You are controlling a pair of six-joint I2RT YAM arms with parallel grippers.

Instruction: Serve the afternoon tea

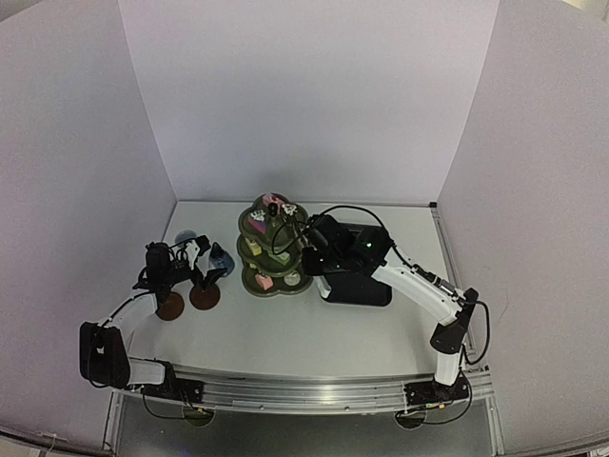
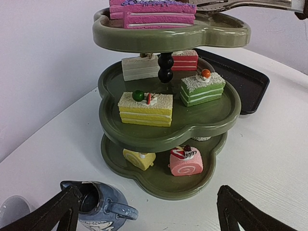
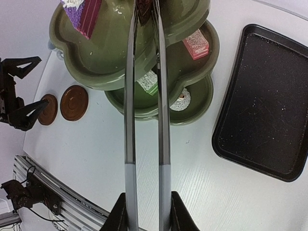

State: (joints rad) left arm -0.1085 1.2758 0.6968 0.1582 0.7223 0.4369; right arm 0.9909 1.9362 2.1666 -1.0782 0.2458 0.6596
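The olive-green three-tier stand [image 1: 271,249] holds several small cakes. The left wrist view shows a yellow cake [image 2: 146,109] and a green cake [image 2: 202,89] on the middle tier [image 2: 168,137], and a pink roll [image 2: 185,161] on the bottom tier. My left gripper [image 1: 203,263] is open and empty, just left of the stand, with the blue jug [image 2: 98,209] by its left finger. The pale cup [image 1: 186,236] stands behind. Two brown coasters [image 1: 171,306] [image 1: 205,296] lie nearer me. My right gripper [image 3: 147,211] is shut on the metal tongs [image 3: 130,120], whose tips reach over the top tier [image 3: 103,57].
The black rectangular tray [image 1: 360,278] lies right of the stand, under my right arm; the right wrist view shows its bare inside [image 3: 269,96]. White walls close the table at the back and both sides. The metal rail runs along the near edge [image 1: 304,392].
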